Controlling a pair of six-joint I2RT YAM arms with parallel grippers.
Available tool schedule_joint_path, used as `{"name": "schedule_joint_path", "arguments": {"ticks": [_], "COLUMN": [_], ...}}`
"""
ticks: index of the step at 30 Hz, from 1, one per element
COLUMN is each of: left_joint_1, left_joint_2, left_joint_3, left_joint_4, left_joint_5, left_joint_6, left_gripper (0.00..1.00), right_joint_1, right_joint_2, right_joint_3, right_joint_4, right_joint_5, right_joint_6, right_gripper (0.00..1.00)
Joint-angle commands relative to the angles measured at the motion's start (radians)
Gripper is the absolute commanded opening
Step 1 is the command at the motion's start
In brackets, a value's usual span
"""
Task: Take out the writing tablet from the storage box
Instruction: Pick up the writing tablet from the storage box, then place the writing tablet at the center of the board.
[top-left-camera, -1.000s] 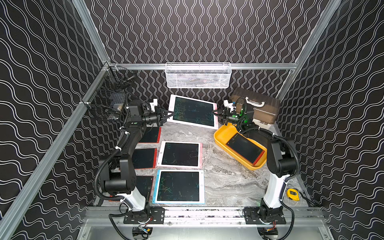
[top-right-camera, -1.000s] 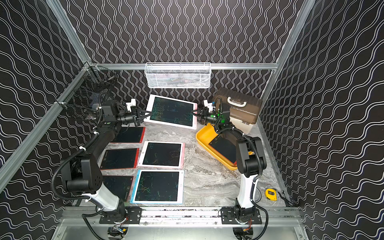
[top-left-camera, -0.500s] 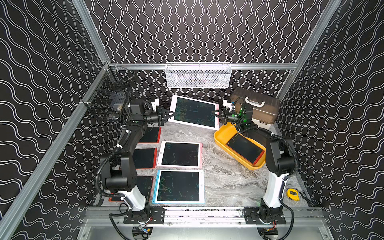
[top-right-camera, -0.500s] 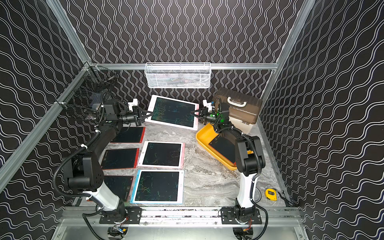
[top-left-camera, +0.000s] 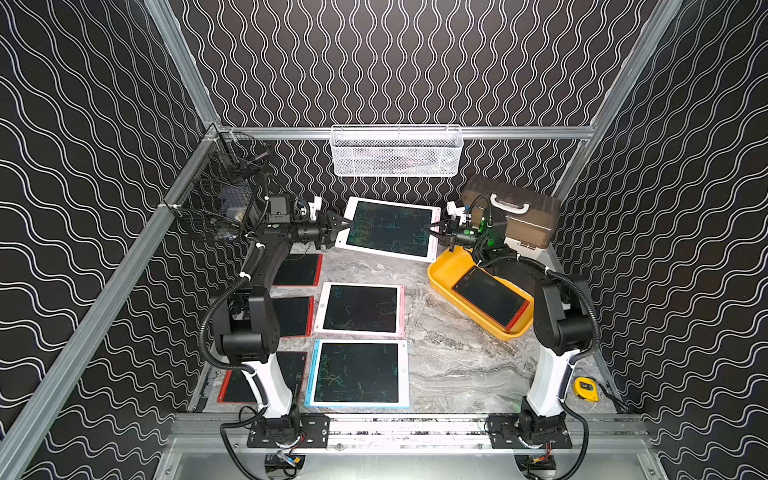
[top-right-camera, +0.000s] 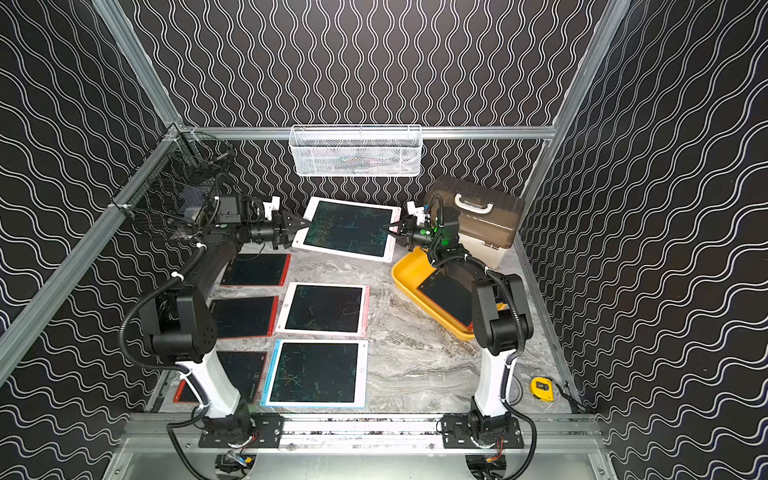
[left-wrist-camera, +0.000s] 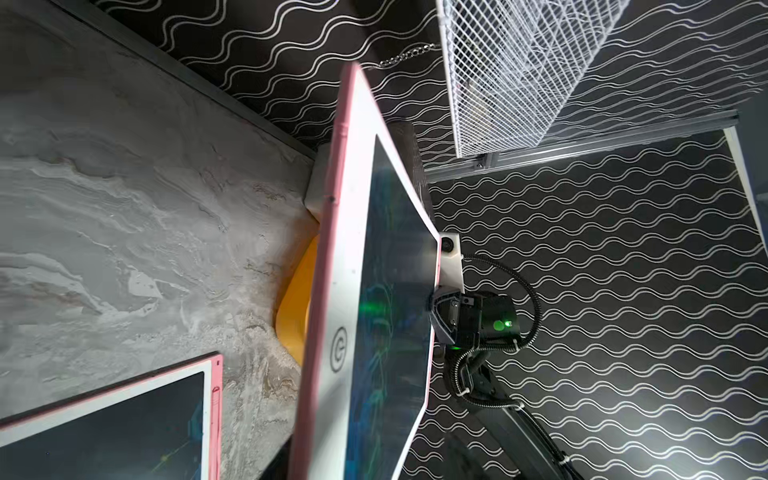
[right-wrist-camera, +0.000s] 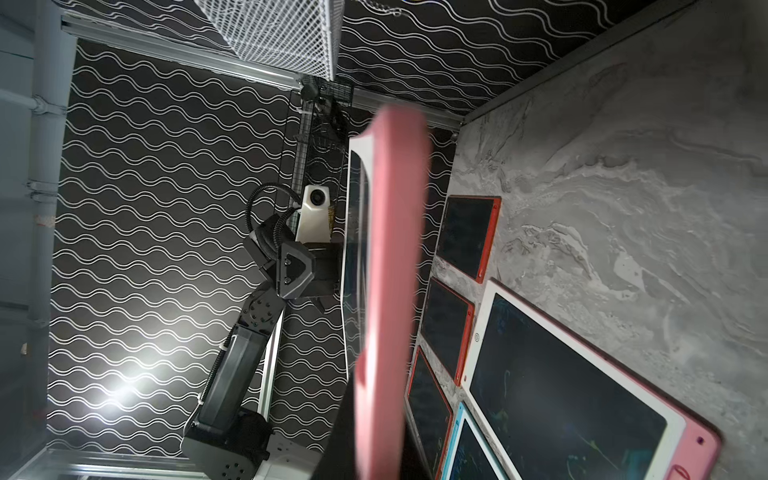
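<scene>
A grey marbled worktop (top-left-camera: 436, 361) floors a booth whose walls are black with white wavy lines, framed by aluminium bars. A white mesh basket (top-left-camera: 395, 151) hangs on the rear bar at upper centre of the frame. A black wire basket (top-left-camera: 216, 199) hangs on the side bar at left.

The writing tablet (top-left-camera: 390, 228), white-faced with a pink edge, is off the worktop at the centre of both top views, tilted, between the two arms. The right gripper (top-left-camera: 434, 233) has its jaws clenched on the tablet's right edge. The left gripper (top-left-camera: 347, 224) reaches the left edge; whether its jaws pinch or stand released cannot be told.

Just below and to the right, the yellow storage box (top-left-camera: 446, 262) sits on the worktop with a red-framed tablet (top-left-camera: 490, 297) lying in it. The right arm's cables (top-left-camera: 511, 259) cross its rear corner. A brown-lidded case (top-left-camera: 523, 220) stands behind the box.

Flat on the worktop lie a pink-edged tablet (top-left-camera: 359, 309), a blue-edged tablet (top-left-camera: 359, 372) and three red tablets (top-left-camera: 297, 270), which the left arm (top-left-camera: 249, 320) partly hides. A yellow tape measure (top-left-camera: 586, 388) lies at lower right.
</scene>
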Motion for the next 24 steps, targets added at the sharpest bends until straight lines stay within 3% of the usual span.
{"name": "schedule_joint_path", "arguments": {"ticks": [1, 5, 12, 19, 24], "left_joint_1": [0.0, 0.0, 0.001, 0.001, 0.001], "left_joint_2": [0.02, 0.027, -0.001, -0.085, -0.115], "left_joint_3": [0.043, 0.115, 0.178, 0.216, 0.239], "left_joint_4": [-0.078, -0.27, -0.453, -0.49, -0.475], "left_joint_5": [-0.058, -0.207, -0.499, -0.744, -0.771], "left_joint_6": [0.093, 0.223, 0.344, 0.405, 0.436], "left_gripper": [0.66, 0.81, 0.96, 0.99, 0.99], "right_joint_1": [-0.001, -0.002, -0.002, 0.0, 0.009], "right_joint_2": [-0.015, -0.02, 0.009, 0.095, 0.198], "right_joint_3": [0.008, 0.018, 0.098, 0.222, 0.339], "right_joint_4": [-0.066, -0.139, -0.292, -0.459, -0.533], "right_joint_5": [0.051, 0.096, 0.16, 0.212, 0.228], "right_joint_6": [-0.06, -0.102, -0.197, -0.305, -0.354], "right_gripper": [0.01, 0.0, 0.0, 0.0, 0.0]}}
